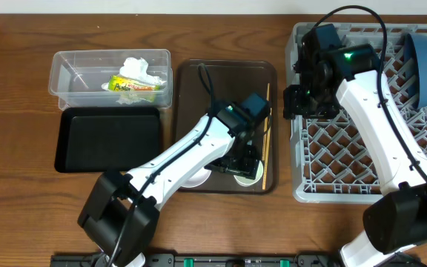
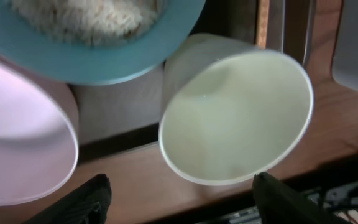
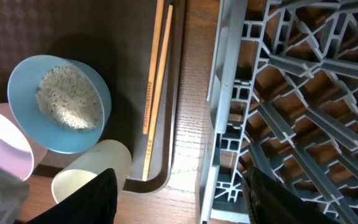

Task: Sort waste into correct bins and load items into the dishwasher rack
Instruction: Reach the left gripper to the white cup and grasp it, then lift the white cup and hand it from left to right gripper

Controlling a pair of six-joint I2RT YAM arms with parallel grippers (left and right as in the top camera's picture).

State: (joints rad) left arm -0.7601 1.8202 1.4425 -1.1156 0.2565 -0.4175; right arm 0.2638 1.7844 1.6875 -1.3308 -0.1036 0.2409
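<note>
Overhead, the left gripper hides the light blue bowl.

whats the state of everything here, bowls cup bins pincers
light blue bowl: holds rice
cup: upright, empty
white bowl: empty as far as visible
chopsticks: lying on brown tray
clear tub: holds napkin and wrapper
black tray: empty
dark blue dish: on edge in rack
left pincer: open over cup
right pincer: open, empty

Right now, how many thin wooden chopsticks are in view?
2. One thin wooden chopstick lies along the brown serving tray's right edge, beside the grey lattice rack; the second lies alongside, reaching nearer the tray's corner. No others show.
</note>
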